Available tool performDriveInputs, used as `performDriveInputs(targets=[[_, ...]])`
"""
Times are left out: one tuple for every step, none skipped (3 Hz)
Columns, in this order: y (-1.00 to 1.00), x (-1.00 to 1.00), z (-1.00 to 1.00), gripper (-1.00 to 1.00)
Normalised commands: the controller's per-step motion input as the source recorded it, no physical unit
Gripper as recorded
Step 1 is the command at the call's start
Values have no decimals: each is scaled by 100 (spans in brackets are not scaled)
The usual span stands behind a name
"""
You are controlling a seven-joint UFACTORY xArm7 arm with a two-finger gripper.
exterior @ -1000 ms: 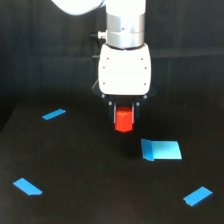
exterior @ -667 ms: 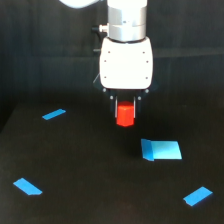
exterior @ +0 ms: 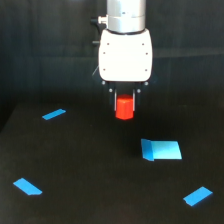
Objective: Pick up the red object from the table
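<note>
Your claw (exterior: pixel 124 102) is clenched on the red object (exterior: pixel 124 108), now higher above the worktop (exterior: pixel 90 165) than a second ago. You can judge the pick essentially done.

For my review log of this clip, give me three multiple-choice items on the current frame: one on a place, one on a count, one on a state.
1. Where is the red object?
A. between the gripper's fingers
B. on the blue patch
C. at the table's near edge

2. How many blue pieces lie on the table?
A. two
B. four
C. six

3. The gripper is:
A. wide open
B. out of view
C. shut on the red object

Key: 1 A, it hangs under the white gripper body; 2 B, one blue patch and three thin strips; 3 C, fingers flank it.
</note>
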Motion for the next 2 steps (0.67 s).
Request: performDriveInputs(targets=[[-1,-8,19,-90],[2,-10,15,-100]])
